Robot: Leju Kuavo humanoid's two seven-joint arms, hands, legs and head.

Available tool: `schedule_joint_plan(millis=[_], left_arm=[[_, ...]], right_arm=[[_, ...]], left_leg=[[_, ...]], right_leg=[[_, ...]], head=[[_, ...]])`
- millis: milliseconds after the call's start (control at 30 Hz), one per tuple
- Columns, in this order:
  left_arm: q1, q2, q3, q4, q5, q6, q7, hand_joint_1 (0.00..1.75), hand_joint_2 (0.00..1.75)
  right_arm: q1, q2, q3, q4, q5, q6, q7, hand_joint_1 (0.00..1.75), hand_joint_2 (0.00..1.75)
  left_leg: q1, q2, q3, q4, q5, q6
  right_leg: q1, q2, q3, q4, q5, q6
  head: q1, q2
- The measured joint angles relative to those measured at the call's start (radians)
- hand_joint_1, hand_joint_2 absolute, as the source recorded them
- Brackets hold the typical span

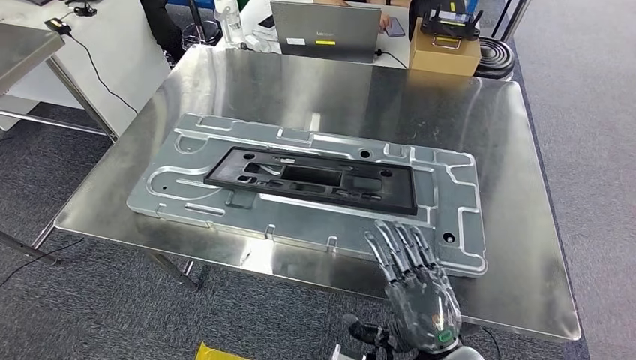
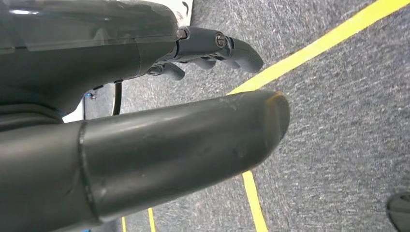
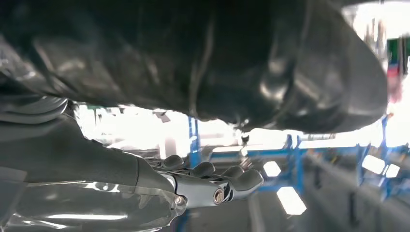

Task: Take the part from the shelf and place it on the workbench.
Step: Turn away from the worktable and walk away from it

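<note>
A large silver stamped metal panel [image 1: 450,196] lies flat on the steel workbench [image 1: 300,90], and a black rectangular frame part [image 1: 390,192] rests on its middle. My right hand [image 1: 417,285] reaches in over the bench's near edge with its fingers spread and nothing in it. Its fingertips [image 1: 390,236] lie at the panel's near right rim; whether they touch it I cannot tell. In the right wrist view the right hand [image 3: 212,191] shows extended fingers against blue frames and bright lights. My left hand [image 2: 145,145] hangs above the carpet, thumb and fingers apart, holding nothing.
Beyond the bench's far edge stand a grey laptop [image 1: 325,30] and a cardboard box [image 1: 444,51] with a black device on top. Another metal table [image 1: 22,45] sits at the far left. Yellow floor lines [image 2: 309,48] cross the grey carpet.
</note>
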Motion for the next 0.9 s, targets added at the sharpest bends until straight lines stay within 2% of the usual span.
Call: schedule_joint_plan(millis=[33,67,133,167,200,233,267,300,333,367,400,433,467,500,533,567,633,667,700,767,800,833,867,900], left_arm=[[0.001,-0.001,0.000,0.000,0.003,0.003,-0.004,0.00,0.00],[0.003,-0.002,0.000,0.000,0.006,0.006,-0.007,0.00,0.00],[0.006,-0.002,0.001,0.000,0.010,0.008,-0.012,0.00,0.00],[0.007,-0.003,0.001,0.000,0.012,0.008,-0.013,0.00,0.00],[0.009,-0.003,0.001,0.000,0.012,0.008,-0.014,0.00,0.00],[0.010,-0.003,0.001,0.000,0.012,0.008,-0.015,0.00,0.00],[0.009,-0.003,0.001,0.000,0.012,0.008,-0.015,0.00,0.00],[0.008,-0.004,0.002,0.000,0.012,0.008,-0.015,0.00,0.00],[0.007,-0.004,0.002,0.000,0.013,0.008,-0.015,0.00,0.00],[0.006,-0.004,0.002,0.000,0.013,0.008,-0.015,0.00,0.00],[0.005,-0.004,0.002,0.000,0.013,0.008,-0.015,0.00,0.00],[0.005,-0.004,0.002,0.000,0.013,0.008,-0.015,0.00,0.00],[0.004,-0.003,0.002,0.000,0.013,0.008,-0.015,0.00,0.00],[0.003,-0.002,0.002,0.000,0.013,0.008,-0.015,0.00,0.00],[0.002,-0.001,0.002,0.000,0.013,0.009,-0.015,0.00,0.00],[0.002,-0.001,0.002,0.000,0.013,0.009,-0.015,0.00,0.00],[0.002,-0.002,0.002,0.000,0.013,0.010,-0.015,0.00,0.00],[0.002,-0.002,0.002,0.000,0.013,0.010,-0.016,0.00,0.00],[0.002,-0.003,0.002,0.000,0.013,0.009,-0.015,0.00,0.00],[0.004,-0.004,0.002,0.000,0.019,0.009,-0.017,0.00,0.00],[0.005,-0.004,0.002,0.000,0.025,0.009,-0.023,0.00,0.00],[0.006,-0.004,0.003,0.000,0.030,0.009,-0.032,0.00,0.00],[0.005,-0.006,0.005,0.000,0.036,0.009,-0.042,0.00,0.00],[0.004,-0.007,0.007,0.000,0.040,0.009,-0.050,0.00,0.00]], right_arm=[[0.035,0.001,-0.011,-0.025,-0.002,-0.030,-0.001,0.00,0.00],[0.069,0.001,-0.019,-0.047,-0.003,-0.055,-0.001,0.00,0.00],[0.132,0.000,-0.029,-0.086,-0.007,-0.092,0.006,0.00,0.00],[0.160,0.000,-0.031,-0.101,-0.008,-0.104,0.012,0.00,0.00],[0.182,-0.001,-0.032,-0.113,-0.008,-0.112,0.017,0.00,0.00],[0.200,-0.001,-0.032,-0.122,-0.009,-0.118,0.022,0.00,0.00],[0.214,-0.002,-0.032,-0.129,-0.009,-0.122,0.026,0.00,0.00],[0.224,-0.002,-0.033,-0.134,-0.009,-0.123,0.029,0.00,0.00],[0.231,-0.002,-0.034,-0.137,-0.009,-0.123,0.032,0.00,0.00],[0.236,-0.002,-0.035,-0.139,-0.009,-0.123,0.035,0.00,0.00],[0.240,-0.002,-0.036,-0.142,-0.009,-0.123,0.037,0.00,0.00],[0.243,-0.002,-0.038,-0.144,-0.009,-0.123,0.038,0.00,0.00],[0.245,-0.002,-0.039,-0.148,-0.009,-0.123,0.039,0.00,0.00],[0.247,-0.002,-0.041,-0.151,-0.009,-0.123,0.039,0.00,0.00],[0.249,-0.002,-0.042,-0.154,-0.009,-0.123,0.040,0.00,0.00],[0.251,-0.002,-0.044,-0.157,-0.009,-0.123,0.040,0.00,0.00],[0.253,-0.002,-0.046,-0.159,-0.009,-0.123,0.041,0.00,0.00],[0.256,-0.004,-0.047,-0.160,-0.010,-0.123,0.042,0.00,0.00],[0.258,-0.005,-0.047,-0.160,-0.012,-0.122,0.045,0.00,0.00],[0.270,-0.009,-0.046,-0.161,-0.021,-0.119,0.066,0.00,0.00],[0.280,-0.012,-0.042,-0.161,-0.027,-0.119,0.087,0.00,0.00],[0.291,-0.017,-0.035,-0.161,-0.035,-0.120,0.114,0.00,0.00],[0.302,-0.023,-0.026,-0.161,-0.045,-0.121,0.144,0.00,0.00],[0.313,-0.031,-0.015,-0.161,-0.059,-0.124,0.176,0.00,0.00]], left_leg=[[-0.001,-0.001,-0.006,0.011,0.002,-0.005],[-0.002,-0.002,-0.008,0.015,0.006,-0.012],[0.001,-0.004,-0.012,0.019,0.008,-0.025],[0.003,-0.005,-0.019,0.033,-0.015,-0.032],[0.006,-0.006,-0.029,0.065,-0.057,-0.038],[0.008,-0.006,-0.042,0.116,-0.114,-0.044],[0.010,-0.006,-0.054,0.178,-0.168,-0.049],[0.012,-0.006,-0.062,0.238,-0.203,-0.052],[0.013,-0.006,-0.060,0.282,-0.212,-0.053],[0.013,-0.006,-0.043,0.297,-0.199,-0.052],[0.013,-0.006,-0.009,0.276,-0.170,-0.048],[0.012,-0.007,0.045,0.219,-0.145,-0.041],[0.009,-0.007,0.114,0.136,-0.138,-0.032],[0.006,-0.008,0.177,0.049,-0.145,-0.024],[0.001,-0.008,0.222,-0.017,-0.157,-0.017],[-0.003,-0.008,0.244,-0.056,-0.166,-0.013],[-0.005,-0.005,0.237,-0.074,-0.147,-0.003],[-0.003,-0.002,0.228,-0.080,-0.132,0.004],[-0.001,0.002,0.216,-0.085,-0.117,0.011],[0.000,0.008,0.184,-0.086,-0.089,0.021],[-0.001,0.009,0.166,-0.083,-0.077,0.022],[-0.002,0.011,0.146,-0.078,-0.064,0.021],[-0.002,0.012,0.125,-0.071,-0.054,0.019],[-0.002,0.013,0.103,-0.060,-0.045,0.017]], right_leg=[[0.002,0.001,0.026,-0.038,-0.020,-0.009],[0.005,0.003,0.033,-0.051,-0.027,-0.021],[0.004,0.000,0.022,-0.051,-0.015,-0.045],[0.004,-0.002,0.013,-0.052,-0.005,-0.056],[0.002,-0.004,0.000,-0.054,0.008,-0.065],[0.003,-0.005,-0.015,-0.054,0.020,-0.070],[0.003,-0.004,-0.032,-0.053,0.033,-0.072],[0.005,-0.004,-0.049,-0.052,0.046,-0.071],[0.007,-0.004,-0.066,-0.051,0.058,-0.070],[0.008,-0.005,-0.082,-0.049,0.070,-0.069],[0.010,-0.005,-0.098,-0.048,0.082,-0.067],[0.011,-0.004,-0.110,-0.047,0.094,-0.065],[0.013,-0.004,-0.120,-0.046,0.104,-0.062],[0.015,-0.004,-0.126,-0.045,0.115,-0.058],[0.015,-0.005,-0.128,-0.047,0.125,-0.053],[0.014,-0.007,-0.128,-0.051,0.136,-0.046],[0.010,-0.008,-0.128,-0.061,0.154,-0.033],[0.009,-0.006,-0.133,-0.055,0.139,-0.028],[0.009,-0.004,-0.140,-0.035,0.107,-0.026],[0.008,-0.002,-0.163,0.065,-0.006,-0.021],[0.008,-0.002,-0.171,0.128,-0.046,-0.018],[0.007,-0.002,-0.173,0.184,-0.064,-0.015],[0.007,-0.002,-0.163,0.213,-0.053,-0.012],[0.007,-0.002,-0.138,0.210,-0.025,-0.011]], head=[[-0.001,0.000],[-0.002,0.000],[-0.003,0.000],[-0.004,0.000],[-0.004,0.000],[-0.004,0.000],[-0.004,0.000],[-0.004,0.000],[-0.004,0.000],[-0.004,0.000],[-0.004,0.000],[-0.004,0.000],[-0.004,0.000],[-0.004,0.000],[-0.004,0.000],[-0.004,0.000],[-0.003,0.000],[-0.003,0.000],[-0.003,0.000],[-0.003,0.000],[-0.003,0.000],[-0.003,0.000],[-0.003,0.000],[-0.003,0.000]])
